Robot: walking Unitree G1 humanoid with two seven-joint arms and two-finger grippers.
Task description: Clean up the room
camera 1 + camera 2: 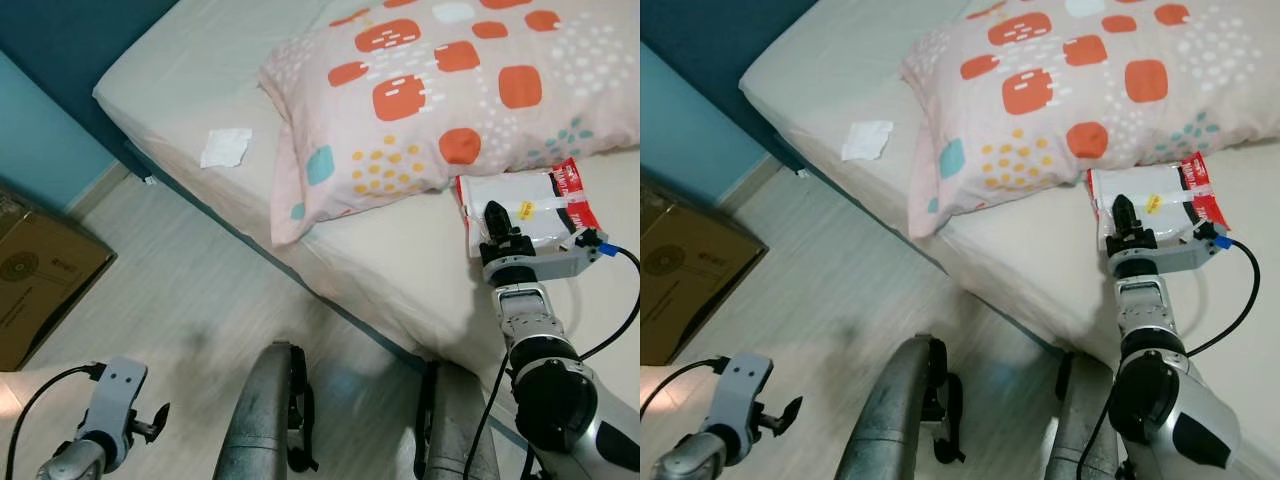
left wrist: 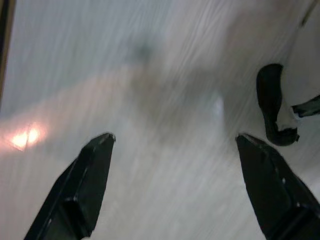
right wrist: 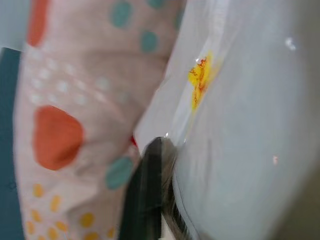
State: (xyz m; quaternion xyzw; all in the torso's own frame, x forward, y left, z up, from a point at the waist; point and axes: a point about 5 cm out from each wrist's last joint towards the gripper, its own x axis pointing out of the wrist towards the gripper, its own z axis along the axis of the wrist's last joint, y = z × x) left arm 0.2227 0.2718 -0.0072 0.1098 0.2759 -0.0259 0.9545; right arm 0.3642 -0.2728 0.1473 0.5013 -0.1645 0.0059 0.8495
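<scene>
R hand (image 1: 497, 218) clamps snack bag (image 1: 530, 205) on bed (image 1: 400, 260); wrist cam shows its yellow mark (image 3: 200, 80).

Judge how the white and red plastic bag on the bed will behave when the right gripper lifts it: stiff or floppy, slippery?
The plastic bag looks thin, crinkled and glossy, so it will probably flop and sag when lifted. Its shiny film may slide between the right gripper fingers. Lying flat on the mattress beside the pillow, it seems light and unlikely to roll.

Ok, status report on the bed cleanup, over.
Right gripper on the snack bag on the bed, jaws cannot tell. Left gripper idle over the floor, jaws open. Pillow touches the bag; crumpled paper not yet collected.
</scene>
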